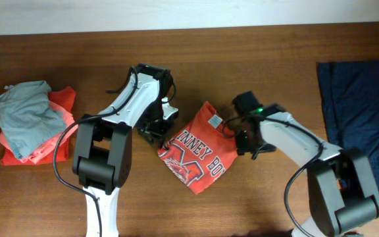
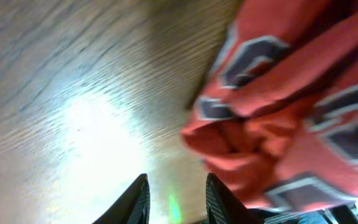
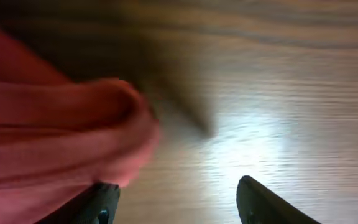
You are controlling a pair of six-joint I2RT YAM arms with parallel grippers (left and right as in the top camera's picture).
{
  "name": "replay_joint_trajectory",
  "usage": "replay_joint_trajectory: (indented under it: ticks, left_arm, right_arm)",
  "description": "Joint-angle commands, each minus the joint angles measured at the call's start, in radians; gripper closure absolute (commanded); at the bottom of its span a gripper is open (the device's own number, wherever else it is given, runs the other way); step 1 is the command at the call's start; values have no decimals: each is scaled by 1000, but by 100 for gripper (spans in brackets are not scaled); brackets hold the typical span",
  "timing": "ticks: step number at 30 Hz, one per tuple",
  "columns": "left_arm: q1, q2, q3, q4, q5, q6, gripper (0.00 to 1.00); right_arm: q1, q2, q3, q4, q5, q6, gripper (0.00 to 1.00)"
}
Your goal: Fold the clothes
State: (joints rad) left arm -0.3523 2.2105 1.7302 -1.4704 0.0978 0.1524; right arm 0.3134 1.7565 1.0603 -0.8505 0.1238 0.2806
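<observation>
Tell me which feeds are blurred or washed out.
Overhead: sharp, evenly lit. Left wrist: blurred, with white glare on the table beside the orange-red T-shirt. Right wrist: also soft, glare on the wood, dark shadow behind the shirt's fold.

The orange-red T-shirt (image 1: 199, 155) lay folded into a compact packet at the middle of the desk (image 1: 242, 46). It was turned cornerwise like a diamond, with its white-outlined navy block lettering and logo facing up. A crumpled grey garment (image 1: 26, 115) sat on a salmon garment (image 1: 18, 157) near the left edge. A navy garment (image 1: 360, 112) lay spread flat at the right edge.
</observation>
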Motion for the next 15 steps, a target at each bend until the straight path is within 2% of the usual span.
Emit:
replay_joint_trajectory:
  ticks: [1,4,9,10,12,15]
  left_arm:
    - [3,6,4,-12,-87,-78,71]
    - [3,-2,4,-1,-86,-78,76]
    - [3,-66,27,94,-54,-72,75]
    - [3,-85,34,132,-17,-45,69]
    - [4,-113,37,204,80,21,30]
    - [4,-116,38,283,258,156,8]
  right_arm:
    - [-59,6,56,-21,45,-111,30]
    - [-74,5,156,-132,46,-135,30]
    - [-74,-5,286,-254,46,-134,30]
    - [-74,-10,306,-267,46,-134,30]
    - [-74,-23,338,-286,45,-134,30]
    - [-74,-49,361,-300,46,-134,30]
